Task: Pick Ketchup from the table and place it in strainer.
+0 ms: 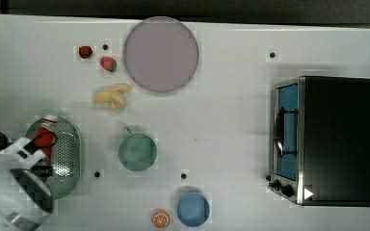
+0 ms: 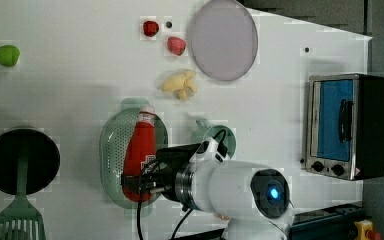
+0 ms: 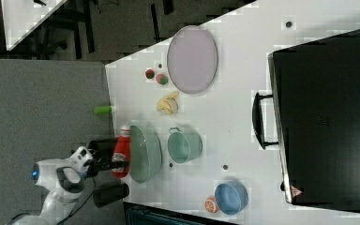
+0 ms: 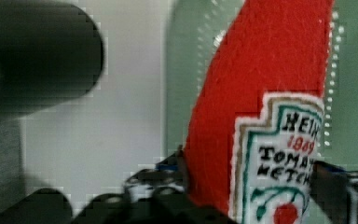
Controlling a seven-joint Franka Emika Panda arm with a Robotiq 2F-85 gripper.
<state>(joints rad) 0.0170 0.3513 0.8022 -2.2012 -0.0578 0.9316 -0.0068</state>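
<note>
The Ketchup [image 1: 46, 137], a red squeeze bottle with a white cap and a dark-and-white label, lies lengthwise over the pale green oval strainer [image 1: 74, 144]. In the left view the Ketchup [image 2: 140, 147] runs along the strainer [image 2: 111, 150], its cap towards the plate. My gripper [image 2: 137, 182] is opening around the bottle's lower end. In the wrist view the Ketchup [image 4: 261, 70] stands between the fingertips [image 4: 168, 186], with the strainer [image 4: 186, 56] below it. In the right view the Ketchup [image 3: 121, 150] appears beside the strainer [image 3: 145, 154], so it is above it.
A teal mug [image 1: 137, 151] stands close to the strainer, on the top view's right of it. Bananas [image 1: 112, 96], two strawberries [image 1: 108, 63] and a grey-lilac plate [image 1: 160, 54] lie further off. A blue bowl [image 1: 192, 209], an orange slice [image 1: 161, 219], a toaster oven [image 1: 332, 139] and a black pan [image 2: 22, 160] are also on the table.
</note>
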